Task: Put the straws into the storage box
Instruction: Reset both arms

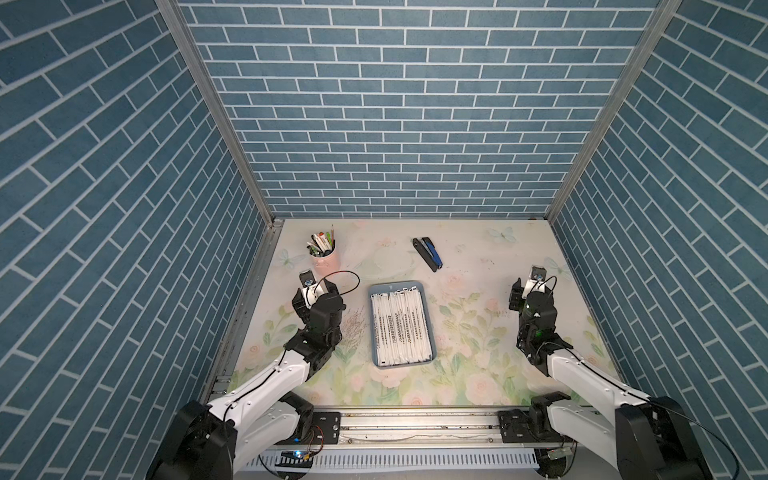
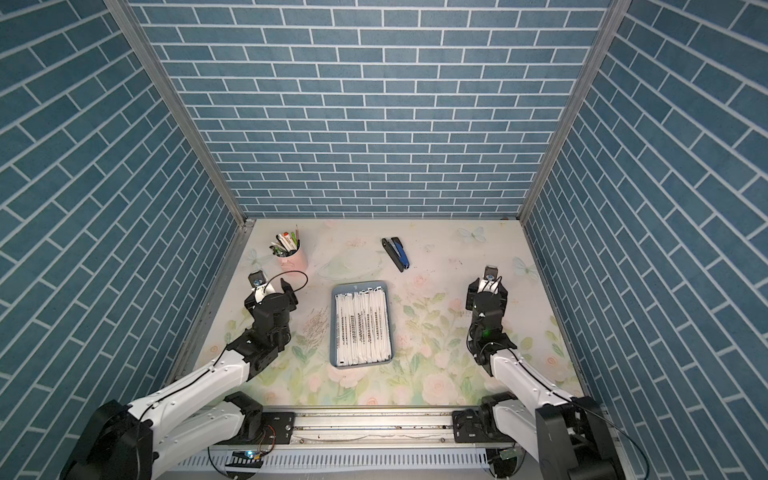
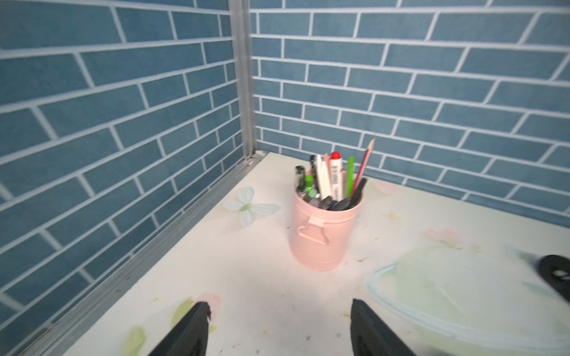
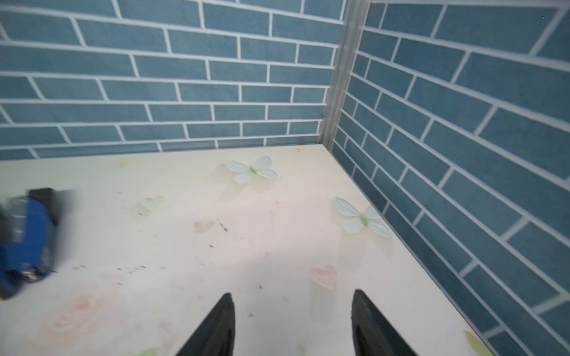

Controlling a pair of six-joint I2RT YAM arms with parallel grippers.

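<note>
- Your left tool (image 3: 279,308) is open: the wrist view shows its two dark jaws standing wide apart with only bare counter (image 3: 277,277) between them, and it holds nothing.
- Your right tool (image 4: 293,294) is open too, jaws parted over bare counter and gripping nothing.
- In both top views the storage box (image 1: 399,286) (image 2: 361,286) sits near the middle of the counter, between your two arms and well apart from each tool.
- The straws (image 1: 401,328) (image 2: 363,328) lie inside the storage box, packed side by side along its length and covering most of its floor. You can see none of them in either tool.
- The left tool hangs to the left of the box, facing the pink cup (image 3: 320,237), which stands upright near the far left corner with pens (image 3: 334,175) sticking out of it.
- The right tool hangs to the right of the box, close to the right wall and facing the far right corner.
- A dark blue-and-black stapler (image 1: 428,253) lies on the counter beyond the box, apart from it. It shows only as a blur at the edge of the right wrist view.
</note>
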